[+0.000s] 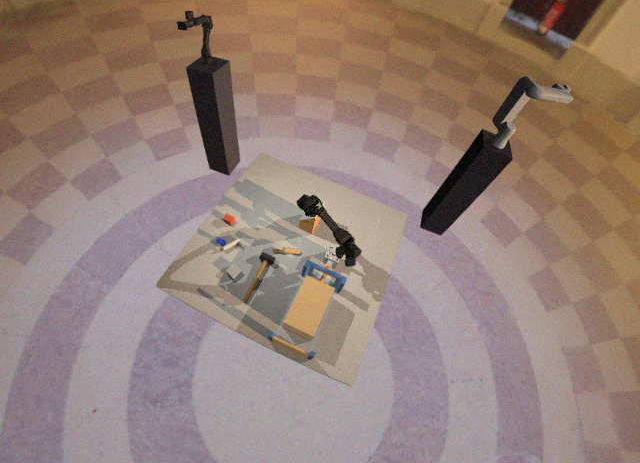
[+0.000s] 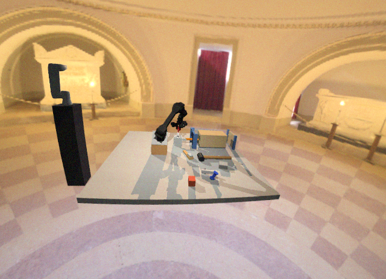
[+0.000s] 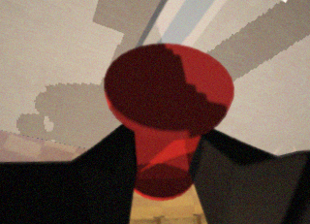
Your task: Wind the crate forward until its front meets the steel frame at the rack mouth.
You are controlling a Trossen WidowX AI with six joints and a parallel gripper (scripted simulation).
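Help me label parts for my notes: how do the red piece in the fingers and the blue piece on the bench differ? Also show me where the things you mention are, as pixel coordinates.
The red piece [image 2: 178, 129] [image 3: 165, 88] is held between the fingers [image 2: 174, 125], off the bench; the blue piece [image 1: 220, 242] [image 2: 213, 175] rests loose on it.
The red piece hangs roughly upright; the blue piece leans.
Both have a flared round end.

My fingers are showing a matt, dark, plastic-like finish against a smooth red plastic-looking knob [image 3: 170, 88]. The crate [image 1: 310, 305] [image 2: 212, 139] is presenting matt tan faces; the mallet [image 1: 255, 280] [image 2: 215, 157] is showing a wood-like brown handle.
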